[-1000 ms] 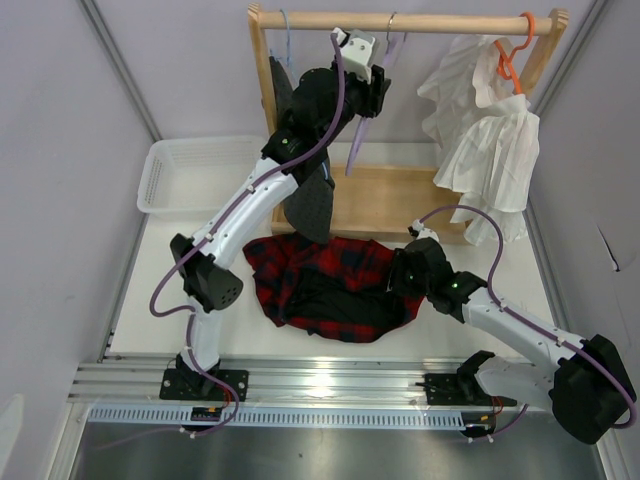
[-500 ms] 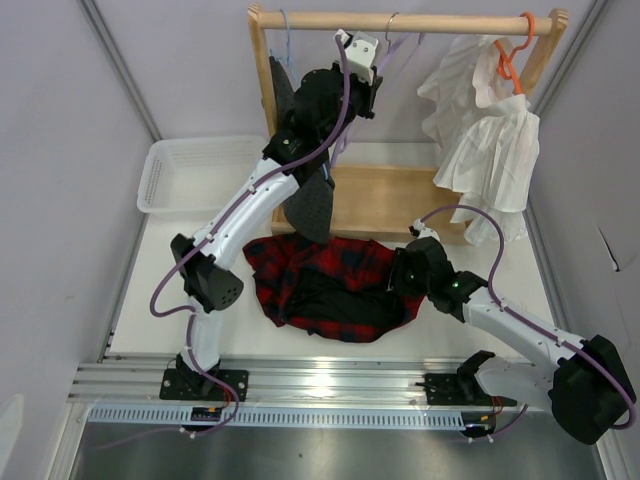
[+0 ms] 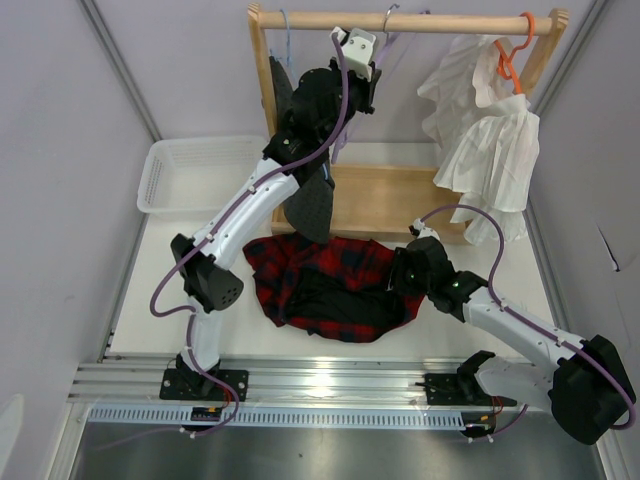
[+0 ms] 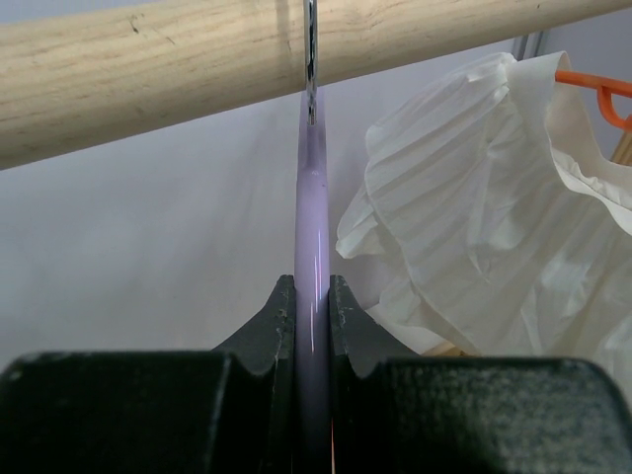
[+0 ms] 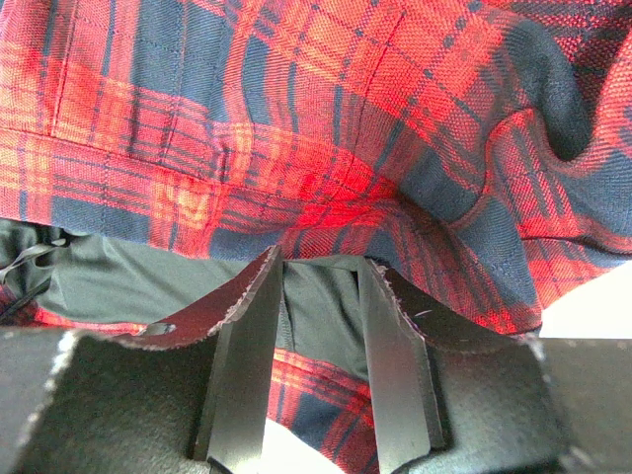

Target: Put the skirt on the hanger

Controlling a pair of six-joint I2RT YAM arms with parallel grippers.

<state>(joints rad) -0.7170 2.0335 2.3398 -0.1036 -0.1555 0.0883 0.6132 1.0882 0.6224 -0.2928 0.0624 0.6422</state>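
The red-and-navy plaid skirt [image 3: 330,285] lies crumpled on the white table in front of the rack, black lining showing. My right gripper [image 3: 402,274] is at its right edge. In the right wrist view the gripper [image 5: 321,269] stands part open over a fold of plaid skirt [image 5: 296,128] and its black lining. My left gripper [image 3: 374,60] is raised to the wooden rod [image 3: 440,22] and shut on the lilac hanger [image 3: 390,42]. In the left wrist view the gripper [image 4: 312,286] clamps the hanger [image 4: 312,197], whose silver hook [image 4: 309,59] is over the rod [image 4: 148,69].
A white ruffled garment [image 3: 485,140] hangs on an orange hanger [image 3: 508,58] at the rod's right end. A dark grey garment [image 3: 310,205] hangs behind the left arm by a light blue hanger [image 3: 285,40]. A white basket [image 3: 195,175] sits at the left. The rack's wooden base [image 3: 390,200] is behind the skirt.
My left gripper has closed on the hanger at the rod; the hanger still hangs down behind the gripper. The right arm and skirt have not moved.
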